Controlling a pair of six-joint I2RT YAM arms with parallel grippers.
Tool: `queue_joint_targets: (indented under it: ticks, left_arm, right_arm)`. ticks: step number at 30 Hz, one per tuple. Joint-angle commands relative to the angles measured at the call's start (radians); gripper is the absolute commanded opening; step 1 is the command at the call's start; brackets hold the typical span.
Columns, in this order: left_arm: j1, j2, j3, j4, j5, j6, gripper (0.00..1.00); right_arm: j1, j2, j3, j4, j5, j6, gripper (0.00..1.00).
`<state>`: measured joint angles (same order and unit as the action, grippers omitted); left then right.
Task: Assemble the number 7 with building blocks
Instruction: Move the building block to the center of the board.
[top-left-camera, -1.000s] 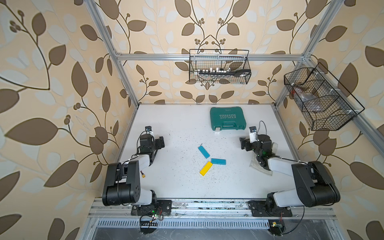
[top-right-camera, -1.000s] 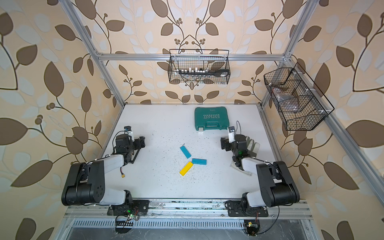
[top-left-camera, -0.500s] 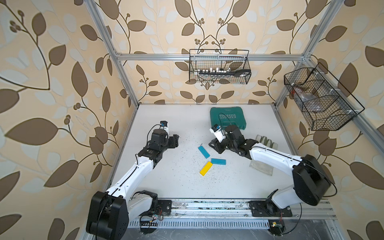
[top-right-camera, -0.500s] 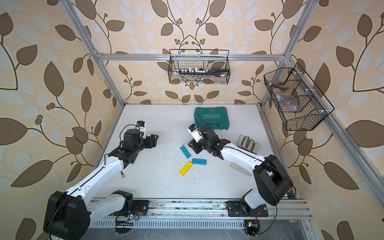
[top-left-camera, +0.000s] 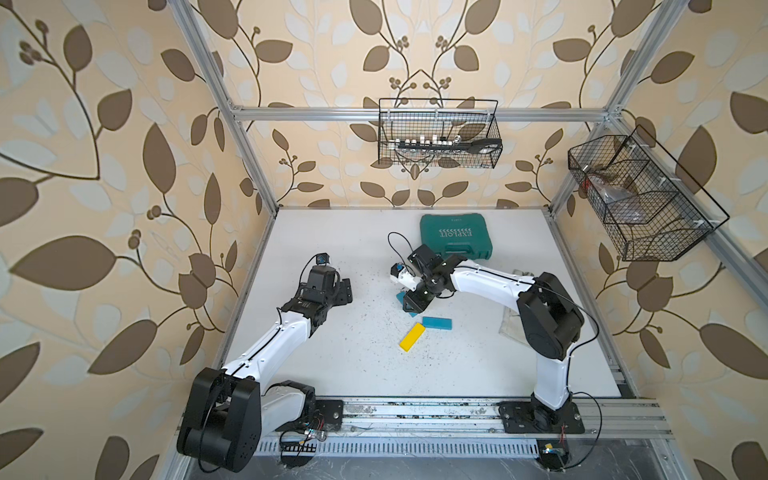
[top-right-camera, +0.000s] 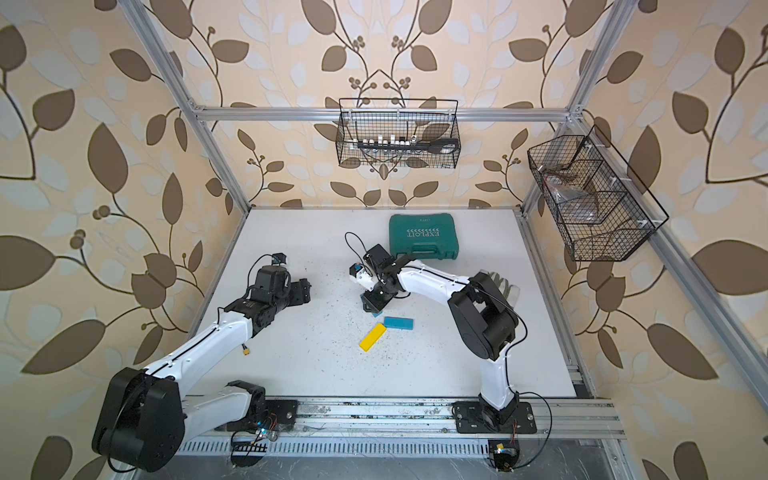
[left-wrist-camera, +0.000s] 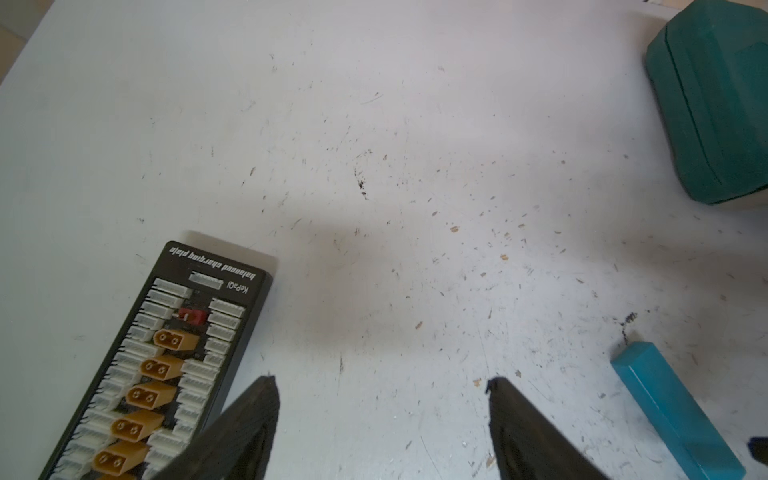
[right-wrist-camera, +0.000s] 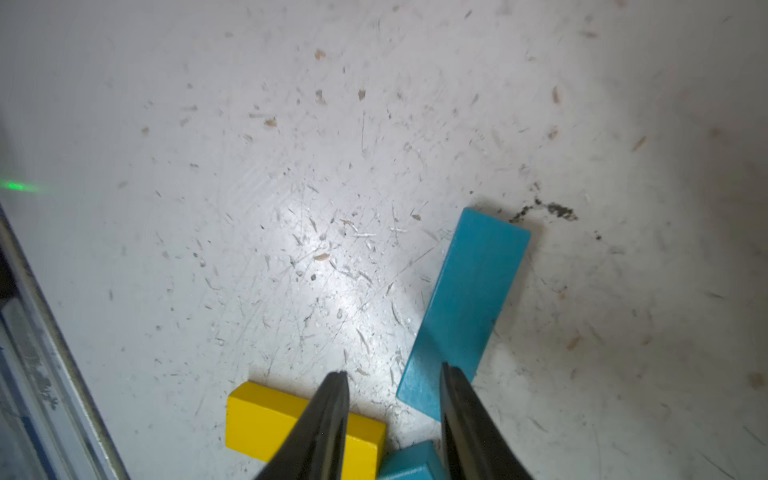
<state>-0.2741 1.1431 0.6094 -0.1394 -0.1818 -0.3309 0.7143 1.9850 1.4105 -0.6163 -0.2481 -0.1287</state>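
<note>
The right hand (top-left-camera: 415, 303) (right-wrist-camera: 394, 370) reaches out to the middle of the white worktop (top-left-camera: 353, 374), low over the first teal block (right-wrist-camera: 409, 465). In a top view only the two ends of that block (top-left-camera: 400, 297) show from under the hand. In the right wrist view the black fingers (right-wrist-camera: 328, 419) stand a little apart, with worktop showing between the tips and the block lying between them further back. I cannot tell whether they are pressing on it or only straddling it.

The second teal block (top-left-camera: 436, 323) (top-right-camera: 398, 323) (right-wrist-camera: 465, 307) lies flat just in front of the hand. The yellow block (top-left-camera: 412, 337) (top-right-camera: 372, 337) (right-wrist-camera: 266, 419) lies slanted just beside it, one end close to the teal block's end. The three blocks are near each other but form no clear figure.

The left hand (top-left-camera: 343, 293) (left-wrist-camera: 380, 380) is on its own side of the worktop, well apart from the blocks. Its fingers are spread wide with only bare worktop between them. A black charging board (left-wrist-camera: 187, 353) with yellow plugs lies just beside one finger.

The green case (top-left-camera: 455, 239) (top-right-camera: 422, 237) lies closed at the back of the worktop, behind the right hand.
</note>
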Motion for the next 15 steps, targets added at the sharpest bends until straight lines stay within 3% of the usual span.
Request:
queue_joint_targets:
  ticks: [1, 5, 15]
  left_arm:
    - [0.010, -0.040, -0.013, 0.018, -0.025, -0.014, 0.82]
    - [0.010, -0.031, -0.010, 0.018, -0.026, -0.014, 0.83]
    - [0.010, -0.024, -0.006, 0.019, -0.019, -0.009, 0.83]
  right_arm:
    - [0.019, 0.057, 0.032, -0.080, 0.071, -0.032, 0.44]
    - [0.027, 0.078, 0.029, -0.049, 0.124, -0.030, 0.52]
    - [0.033, 0.079, 0.043, -0.012, 0.208, -0.042, 0.57]
